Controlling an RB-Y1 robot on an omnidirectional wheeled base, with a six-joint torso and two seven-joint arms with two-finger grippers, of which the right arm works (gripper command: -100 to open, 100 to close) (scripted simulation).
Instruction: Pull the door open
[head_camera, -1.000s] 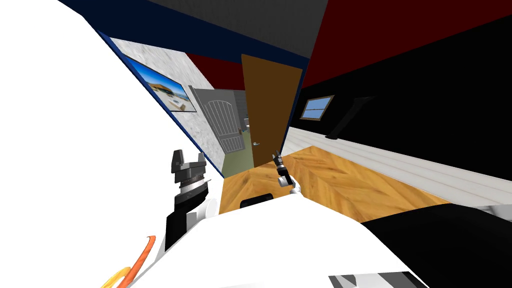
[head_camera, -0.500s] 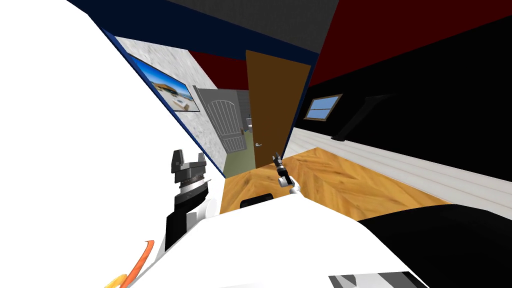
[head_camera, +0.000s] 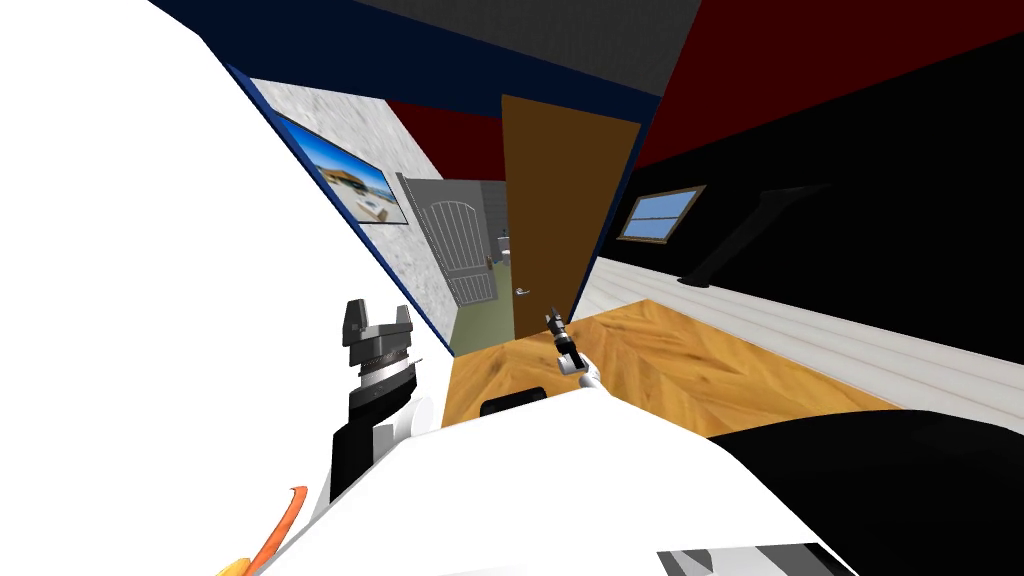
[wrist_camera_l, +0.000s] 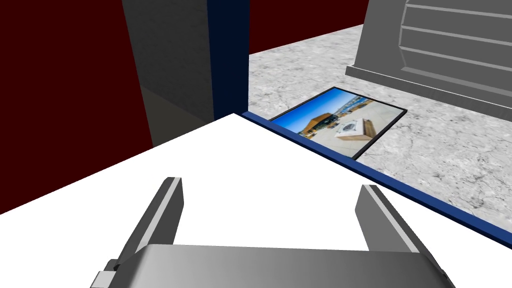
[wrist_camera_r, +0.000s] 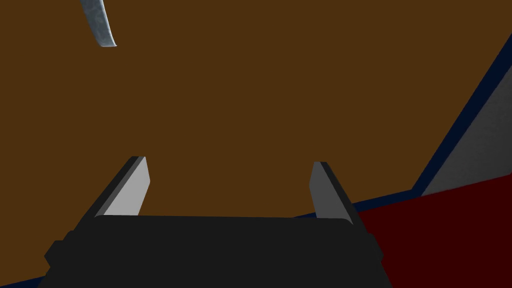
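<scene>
A brown door (head_camera: 555, 210) stands partly open ahead, a small silver lever handle (head_camera: 522, 291) near its left edge. My right gripper (head_camera: 552, 319) hovers just in front of the door's lower part, to the right of and below the handle. Seen from the right wrist, its fingers (wrist_camera_r: 134, 187) stand open and empty against the brown door (wrist_camera_r: 260, 100), and the handle's tip (wrist_camera_r: 100, 25) shows off to one side, apart from them. My left gripper (head_camera: 376, 322) is raised by the white wall at the left, open and empty (wrist_camera_l: 270, 210).
Through the gap left of the door a grey panelled door (head_camera: 455, 250) and a green floor (head_camera: 480, 325) show. A blue-edged white wall (head_camera: 330, 220) with a framed picture (head_camera: 345, 185) stands at the left. Wooden floor (head_camera: 680, 370) spreads to the right, with a black area beyond.
The whole head view has drifted to the right, so I have turned or moved slightly. The door's place relative to my right gripper has shifted slightly to the right.
</scene>
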